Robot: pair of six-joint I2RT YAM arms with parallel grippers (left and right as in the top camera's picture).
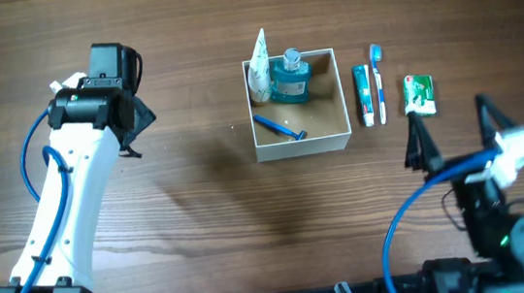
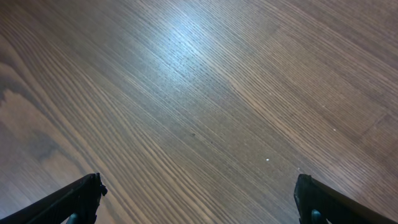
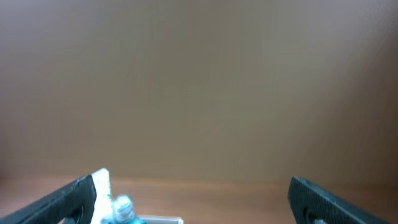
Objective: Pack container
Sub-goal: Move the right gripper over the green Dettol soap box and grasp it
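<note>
The container [image 1: 339,94], a square white-walled box with a tan inside, stands at the table's middle right. In it are a blue-green bottle [image 1: 289,78], a white tube [image 1: 258,67] leaning in the back left corner, and a blue razor [image 1: 280,128]. To its right lie a toothpaste tube [image 1: 364,96], a toothbrush [image 1: 378,83] and a small green packet [image 1: 418,94]. My right gripper [image 1: 451,134] is open and empty, just in front of the green packet. My left gripper [image 1: 134,121] is open and empty, far left of the container. The right wrist view shows the bottle cap [image 3: 122,204] and the tube top [image 3: 101,190].
The left wrist view shows only bare wood table [image 2: 199,93] between the fingers. Bare wood [image 1: 199,192] lies between the left arm and the container. The arm bases stand at the front edge.
</note>
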